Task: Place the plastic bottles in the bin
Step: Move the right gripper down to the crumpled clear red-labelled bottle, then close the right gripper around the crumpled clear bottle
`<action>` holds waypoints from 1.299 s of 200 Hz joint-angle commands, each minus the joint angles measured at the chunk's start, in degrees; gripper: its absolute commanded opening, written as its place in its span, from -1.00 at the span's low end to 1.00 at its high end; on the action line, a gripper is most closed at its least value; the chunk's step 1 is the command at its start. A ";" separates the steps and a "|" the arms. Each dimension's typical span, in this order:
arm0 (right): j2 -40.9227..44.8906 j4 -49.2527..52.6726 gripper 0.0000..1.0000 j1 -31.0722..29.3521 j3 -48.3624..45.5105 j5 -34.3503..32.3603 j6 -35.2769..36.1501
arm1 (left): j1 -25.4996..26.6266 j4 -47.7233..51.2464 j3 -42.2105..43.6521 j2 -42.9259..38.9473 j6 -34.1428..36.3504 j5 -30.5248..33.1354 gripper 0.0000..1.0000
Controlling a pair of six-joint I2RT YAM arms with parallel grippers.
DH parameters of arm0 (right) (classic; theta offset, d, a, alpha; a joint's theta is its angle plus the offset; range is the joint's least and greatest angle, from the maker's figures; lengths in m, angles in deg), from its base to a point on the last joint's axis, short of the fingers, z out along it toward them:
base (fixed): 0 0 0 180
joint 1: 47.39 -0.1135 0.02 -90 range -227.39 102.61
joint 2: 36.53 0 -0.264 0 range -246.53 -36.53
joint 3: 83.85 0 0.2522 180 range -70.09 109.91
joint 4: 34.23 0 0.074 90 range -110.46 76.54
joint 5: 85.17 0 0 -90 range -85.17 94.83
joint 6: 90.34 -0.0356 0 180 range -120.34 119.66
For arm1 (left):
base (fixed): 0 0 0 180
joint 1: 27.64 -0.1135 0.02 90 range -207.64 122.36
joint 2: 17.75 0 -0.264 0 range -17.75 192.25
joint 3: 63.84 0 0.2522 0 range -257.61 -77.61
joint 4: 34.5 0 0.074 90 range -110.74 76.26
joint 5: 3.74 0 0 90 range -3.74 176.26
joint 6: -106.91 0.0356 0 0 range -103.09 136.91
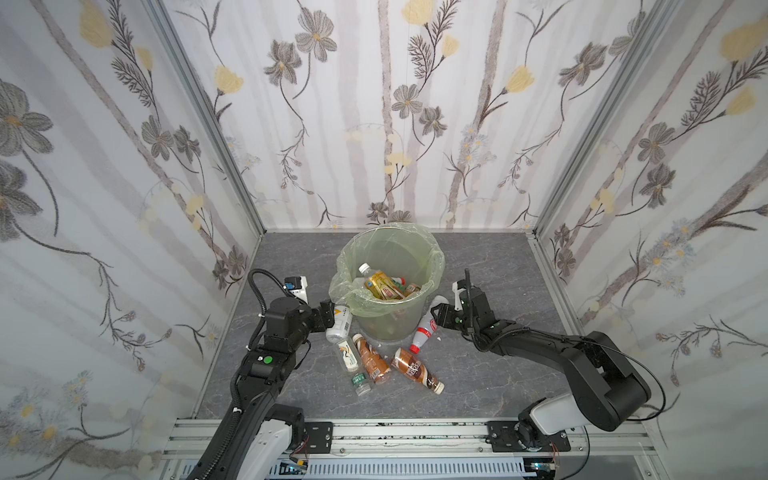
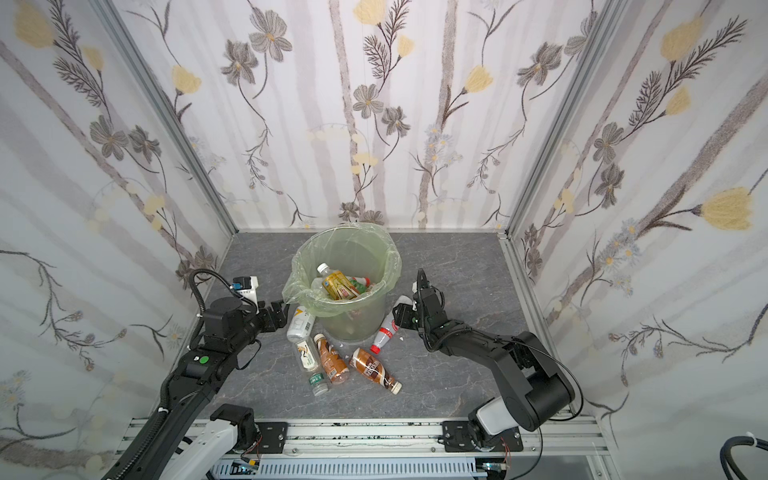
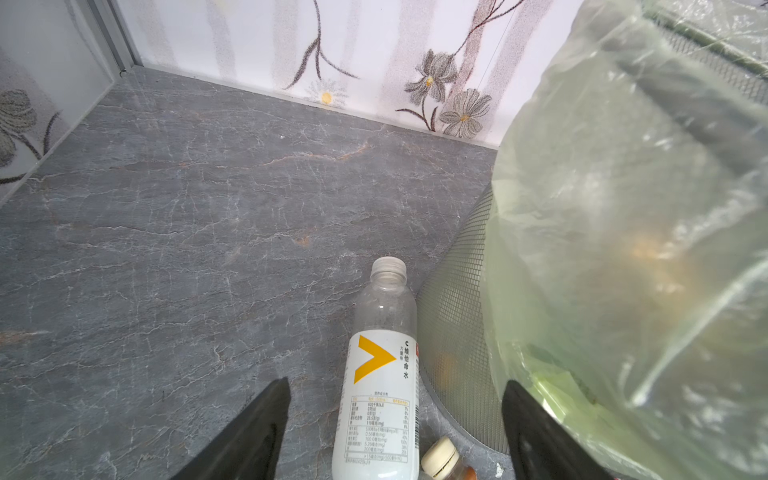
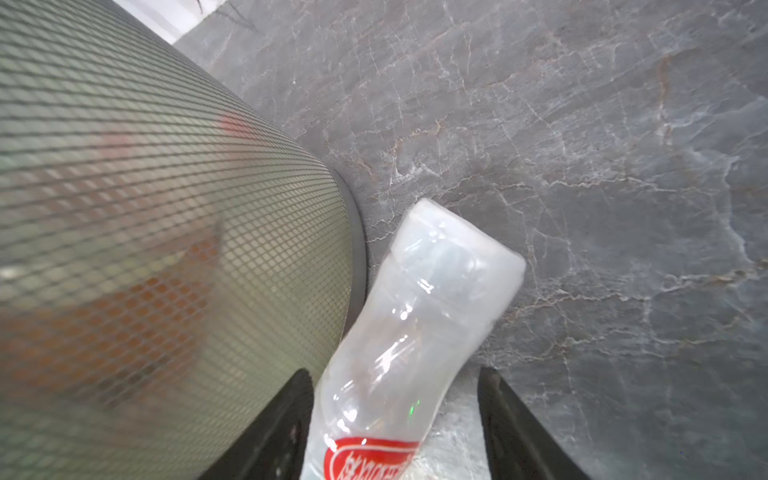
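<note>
"C 维他命水" on the white bottle (image 3: 380, 399) label

The light is bright and soft all over, with only faint shadows on the gray floor (image 1: 478, 374), the walls (image 1: 124, 166) look bent near the edges in both top views, the bag (image 3: 623, 208) shines, and the bin (image 4: 145, 249) looks blurry up close.

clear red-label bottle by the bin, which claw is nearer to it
Right. The right claw straddles the clear red-label bottle, a finger on either side. The left claw is across the bin, over the white bottle with the yellow arrow.
</note>
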 commanded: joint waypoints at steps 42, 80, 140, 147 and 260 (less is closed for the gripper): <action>-6.52 -2.53 0.26 -0.08 3.85 -0.33 -0.69 | -0.06 -0.34 0.12 0.06 0.02 0.32 0.64; -10.32 -0.46 0.21 -0.03 5.84 -1.98 -0.06 | -0.06 -0.35 0.08 0.13 0.13 0.44 0.64; -12.34 1.11 0.19 0.06 7.08 -2.76 1.21 | -0.06 -0.32 0.03 0.40 0.28 0.42 0.63; -12.19 1.35 0.17 0.08 7.11 -3.01 1.53 | -0.04 -0.32 0.00 0.40 0.27 0.37 0.63; 7.70 16.43 0.07 2.15 15.21 -18.20 17.16 | -0.06 -0.37 -0.23 0.49 0.38 0.09 0.63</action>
